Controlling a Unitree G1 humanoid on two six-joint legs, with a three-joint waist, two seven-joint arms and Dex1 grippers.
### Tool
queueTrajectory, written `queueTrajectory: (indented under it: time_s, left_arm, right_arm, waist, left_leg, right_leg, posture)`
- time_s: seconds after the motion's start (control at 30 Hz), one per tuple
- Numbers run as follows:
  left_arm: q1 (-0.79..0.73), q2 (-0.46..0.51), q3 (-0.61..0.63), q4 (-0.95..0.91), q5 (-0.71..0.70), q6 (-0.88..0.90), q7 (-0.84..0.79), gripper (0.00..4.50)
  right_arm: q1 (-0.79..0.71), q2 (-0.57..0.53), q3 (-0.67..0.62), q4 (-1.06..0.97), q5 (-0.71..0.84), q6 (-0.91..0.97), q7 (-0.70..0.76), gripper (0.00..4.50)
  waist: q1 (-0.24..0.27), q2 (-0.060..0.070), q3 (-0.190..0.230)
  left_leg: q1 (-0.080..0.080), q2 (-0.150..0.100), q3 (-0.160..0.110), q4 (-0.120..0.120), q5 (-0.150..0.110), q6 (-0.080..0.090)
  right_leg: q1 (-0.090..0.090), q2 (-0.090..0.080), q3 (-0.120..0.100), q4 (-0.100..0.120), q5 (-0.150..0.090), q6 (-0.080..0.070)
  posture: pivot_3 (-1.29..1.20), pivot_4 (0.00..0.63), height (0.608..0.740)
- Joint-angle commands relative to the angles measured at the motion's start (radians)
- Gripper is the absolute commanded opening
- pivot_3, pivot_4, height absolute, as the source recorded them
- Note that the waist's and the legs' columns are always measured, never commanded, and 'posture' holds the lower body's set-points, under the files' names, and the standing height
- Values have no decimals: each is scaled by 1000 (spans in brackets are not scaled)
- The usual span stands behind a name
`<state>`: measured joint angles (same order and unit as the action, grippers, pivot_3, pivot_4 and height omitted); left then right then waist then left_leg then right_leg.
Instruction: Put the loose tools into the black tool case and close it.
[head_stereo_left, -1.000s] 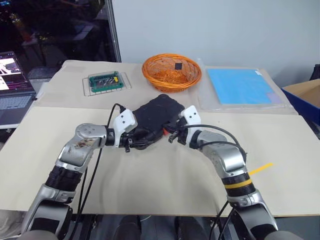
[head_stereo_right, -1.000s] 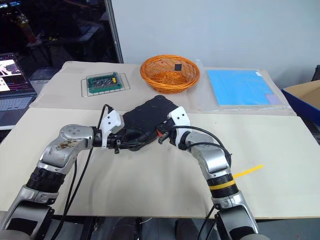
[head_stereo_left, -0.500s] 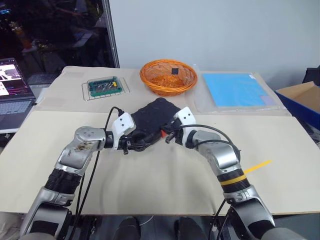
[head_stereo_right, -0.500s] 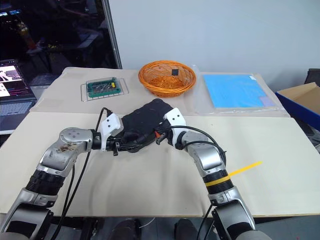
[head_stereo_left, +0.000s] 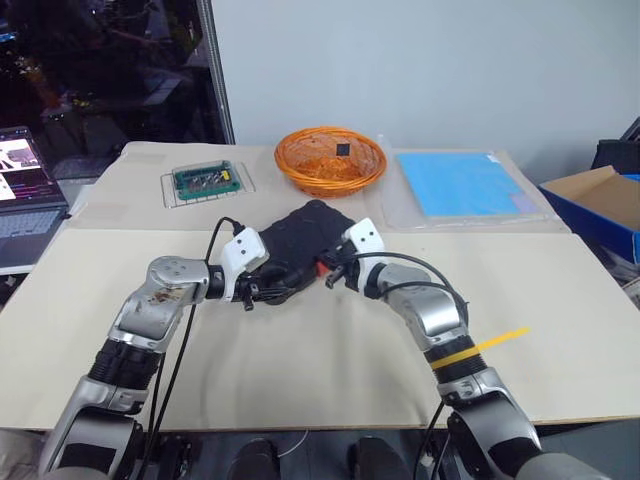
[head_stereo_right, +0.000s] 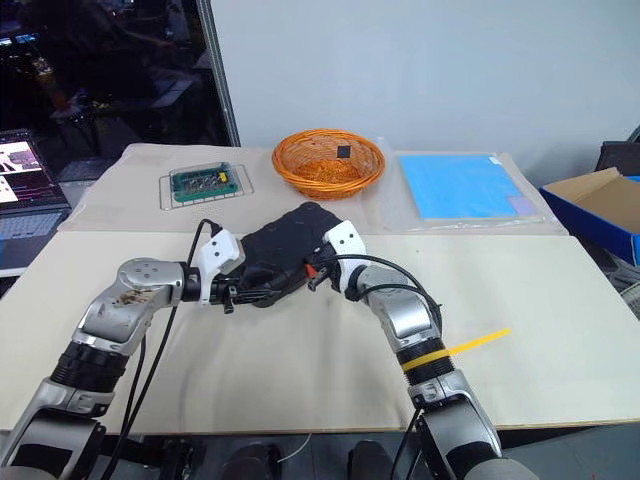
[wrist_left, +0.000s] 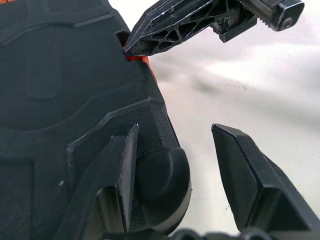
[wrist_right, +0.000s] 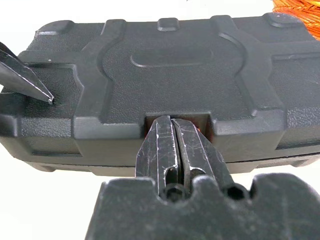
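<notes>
Two claws work the black tool case (head_stereo_right: 283, 250), which lies shut near the middle of the table (head_stereo_right: 300, 370), just short of the basket (head_stereo_right: 329, 162). To seat the orange latch (wrist_left: 135, 56), I should press squarely and keep the near corner pinned. My right claw (wrist_right: 173, 145) is closed, empty, tips against the latch recess. My left claw (wrist_left: 175, 165) stands half open, one finger (wrist_left: 117, 175) on the lid corner.

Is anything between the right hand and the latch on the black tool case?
Nothing visible. The right hand, fingers shut, has its tips in the latch notch at the front edge of the closed black tool case. The left hand straddles the case's near corner, clear of the latch.
</notes>
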<state>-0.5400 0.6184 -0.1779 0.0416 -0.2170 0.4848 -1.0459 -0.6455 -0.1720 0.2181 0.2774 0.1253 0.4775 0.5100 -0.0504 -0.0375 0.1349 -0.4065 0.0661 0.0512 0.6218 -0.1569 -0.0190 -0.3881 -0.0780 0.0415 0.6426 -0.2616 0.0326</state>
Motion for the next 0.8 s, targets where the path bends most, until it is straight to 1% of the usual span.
queueTrajectory:
  time_s: [0.03, 0.33, 0.43, 0.67, 0.8]
  left_arm:
    - [11, -5, -16, -13, -5, 15, -12, 2508]
    - [12, -13, -14, -16, -6, 25, -3, 2508]
    - [13, -15, -13, -17, -4, 27, 3, 2508]
    - [9, -15, -9, -22, -6, 35, 13, 2508]
    - [4, -19, -11, -22, -6, 39, 17, 2508]
  right_arm:
    - [64, -22, 43, 120, -55, 69, 1, 97]
    - [49, -26, 28, 123, -45, 75, 23, 97]
    - [39, -23, 21, 142, -43, 86, 28, 97]
    - [26, -5, -12, 164, -11, 148, 38, 97]
    - [35, -13, -7, 143, -16, 155, 49, 97]
  waist:
    - [2, 0, -1]
    - [4, 0, -5]
    - [3, 1, -6]
    - [2, 1, -6]
    - [2, 1, -6]
  left_leg:
    - [0, 0, 0, 0, 0, 0]
    - [2, 0, -1, -11, 0, 0]
    - [2, 1, -1, -15, 0, 0]
    - [2, 2, -1, -16, 0, 0]
    - [2, 1, -1, -16, 0, 0]
  right_leg:
    - [0, 0, 0, 0, 0, 0]
    - [-2, -4, 1, -6, 0, -1]
    - [-2, -3, 0, -12, 2, -3]
    - [-3, -4, 0, -13, 2, -3]
    - [-5, -8, -1, -14, 2, -4]
  posture:
    - [0, 150, 740]
    - [0, 150, 740]
    - [0, 150, 740]
    - [0, 150, 740]
    - [0, 150, 740]
